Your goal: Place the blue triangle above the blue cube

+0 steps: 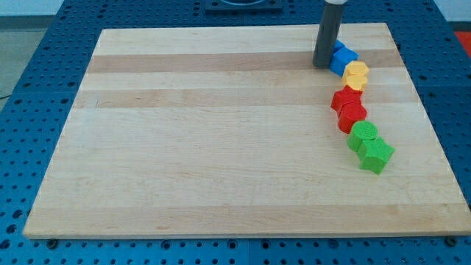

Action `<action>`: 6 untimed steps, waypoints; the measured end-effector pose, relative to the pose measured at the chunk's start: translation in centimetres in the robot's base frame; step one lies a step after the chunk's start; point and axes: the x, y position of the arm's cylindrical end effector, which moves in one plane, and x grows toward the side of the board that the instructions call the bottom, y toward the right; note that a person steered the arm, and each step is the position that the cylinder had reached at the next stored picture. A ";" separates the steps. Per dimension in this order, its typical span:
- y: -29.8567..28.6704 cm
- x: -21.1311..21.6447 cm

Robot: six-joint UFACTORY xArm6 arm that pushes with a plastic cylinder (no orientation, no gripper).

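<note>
Touching my tip (322, 65), blue blocks (341, 57) sit rightward.

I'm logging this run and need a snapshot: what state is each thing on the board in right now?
My tip: down on the board, touching the blue blocks' left side.
Blue blocks: packed together at the top of the chain; separate shapes hard to tell.
Yellow blocks: two, touching, the upper one against the blue cube.
Red blocks: two, pressed together.
Green blocks: two, touching, at the chain's bottom.
Wooden board: lying flat.
</note>
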 end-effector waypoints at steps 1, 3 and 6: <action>-0.4 0.2; -4.3 8.2; -4.8 10.7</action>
